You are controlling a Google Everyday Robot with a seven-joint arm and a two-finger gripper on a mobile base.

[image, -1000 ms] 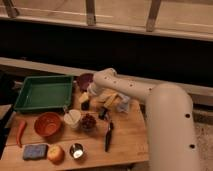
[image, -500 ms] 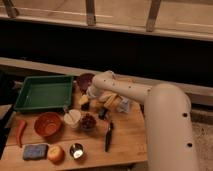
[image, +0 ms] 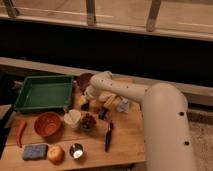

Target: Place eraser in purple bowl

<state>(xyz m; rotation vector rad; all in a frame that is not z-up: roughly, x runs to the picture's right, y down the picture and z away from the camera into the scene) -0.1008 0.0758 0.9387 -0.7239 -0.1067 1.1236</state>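
where: gripper (image: 88, 99) is held low by the eraser (image: 85, 106), near the purple bowl (image: 83, 80) | grip: cannot be told | risk: eraser may be dropped if pinched badly, bowl bumped

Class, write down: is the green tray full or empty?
Empty: the tray shows a bare green floor, nothing in it. The claw is right of it, in front of the purple bowl.
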